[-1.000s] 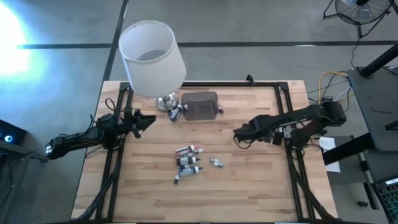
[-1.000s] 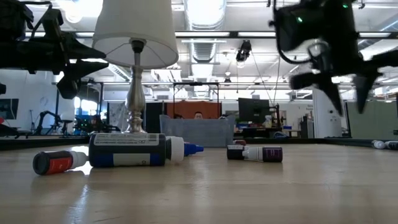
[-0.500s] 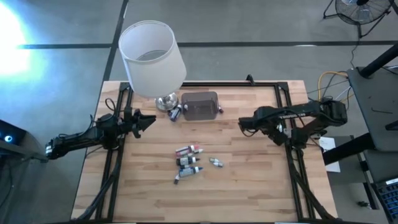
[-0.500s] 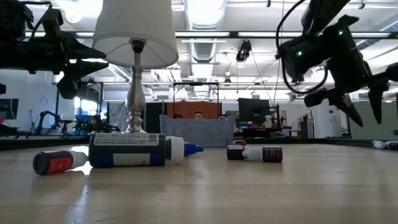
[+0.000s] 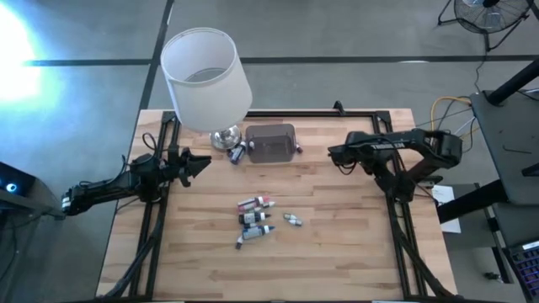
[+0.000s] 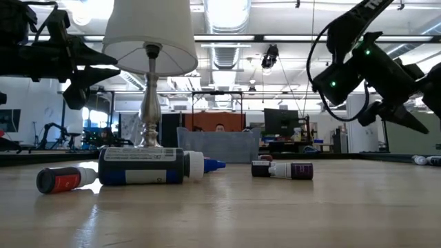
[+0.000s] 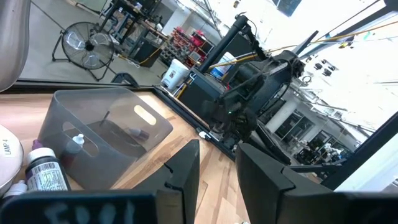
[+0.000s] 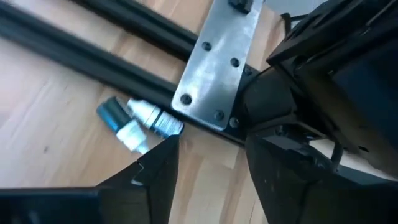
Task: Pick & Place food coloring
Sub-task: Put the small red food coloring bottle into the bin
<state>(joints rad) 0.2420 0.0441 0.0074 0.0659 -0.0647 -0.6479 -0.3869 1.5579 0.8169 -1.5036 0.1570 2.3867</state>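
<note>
Most of the food coloring bottles (image 5: 255,217) are lying in a loose cluster mid-bench, with a few more beside the grey box (image 5: 271,143). The right hand (image 5: 335,152) is hovering right of that box, fingers parted, holding nothing. The left hand (image 5: 205,160) is waiting near the bench's (image 5: 337,252) left edge, fingers slightly apart, empty.

Food coloring bottles (image 5: 255,217) lie mid-table (all on their sides).
</note>
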